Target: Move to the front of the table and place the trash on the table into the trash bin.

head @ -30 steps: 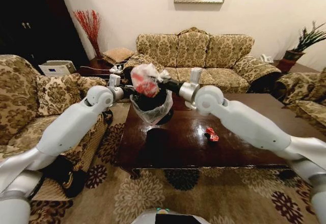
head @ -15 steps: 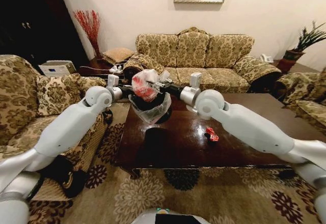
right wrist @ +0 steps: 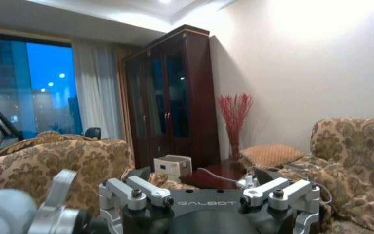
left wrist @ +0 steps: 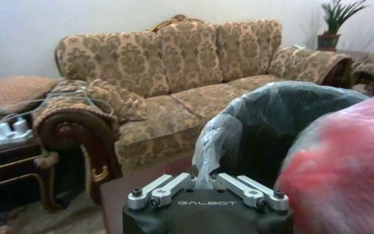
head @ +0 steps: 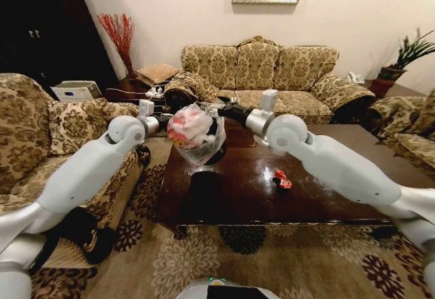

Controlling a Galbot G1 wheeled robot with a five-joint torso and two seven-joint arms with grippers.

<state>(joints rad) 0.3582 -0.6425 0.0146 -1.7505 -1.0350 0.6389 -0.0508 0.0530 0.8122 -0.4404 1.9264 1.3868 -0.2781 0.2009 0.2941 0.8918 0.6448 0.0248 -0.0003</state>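
1. White-and-red bag bundle [head: 189, 126] sits in the mouth of the trash bin [head: 204, 146], top still poking above the rim. In left wrist view the bundle [left wrist: 343, 170] is a red-white blur right beside the bin's liner [left wrist: 239, 131].
2. Bin is black w/ thin grey-white liner, held up in the air over the near-left part of the table [head: 326, 190], not resting on it.
3. Left gripper [head: 162, 121] is at the bin's left rim; left wrist view shows its fingers [left wrist: 149, 191] pinched narrow on the liner edge, so it's gripping the bin by the rim.
4. Right gripper [head: 221, 109] is just above/behind the bundle, at the bin's right side. In right wrist view its fingers [right wrist: 138, 191] are spread wide w/ nothing between them.
5. Small red wrapper [head: 281, 179] lies on the tabletop, well apart from the bin, towards the robot's right.
6. Table is glossy dark brown, straight ahead of the robot.
7. Sofa [head: 262, 75] behind the table, armchair [head: 34, 136] at left, patterned carpet [head: 272, 265] underneath.
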